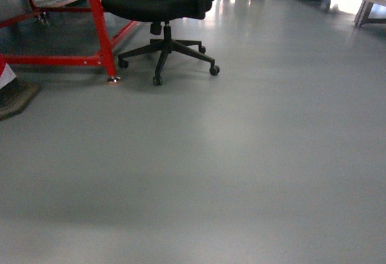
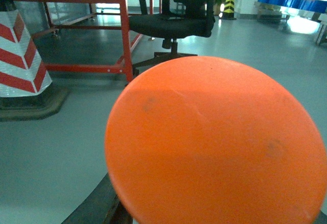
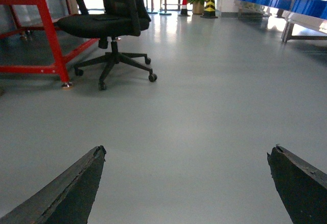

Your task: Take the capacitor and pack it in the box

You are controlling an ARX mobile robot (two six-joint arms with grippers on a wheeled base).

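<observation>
The capacitor (image 2: 214,142) fills most of the left wrist view as a round orange end face, very close to the camera. My left gripper is shut on it. Only one dark finger (image 2: 99,206) shows, at the capacitor's lower left; the other is hidden behind it. My right gripper (image 3: 187,150) is open, its two dark fingertips wide apart over bare grey floor with nothing between them. Neither gripper appears in the head view. The box is out of view in all frames.
A black office chair (image 1: 163,11) stands ahead on the left beside a red metal frame (image 1: 99,29). A red-and-white striped cone (image 2: 20,55) sits at the far left. Blue bins (image 3: 306,4) line a rack at the far right. Grey floor (image 1: 241,167) stretches ahead.
</observation>
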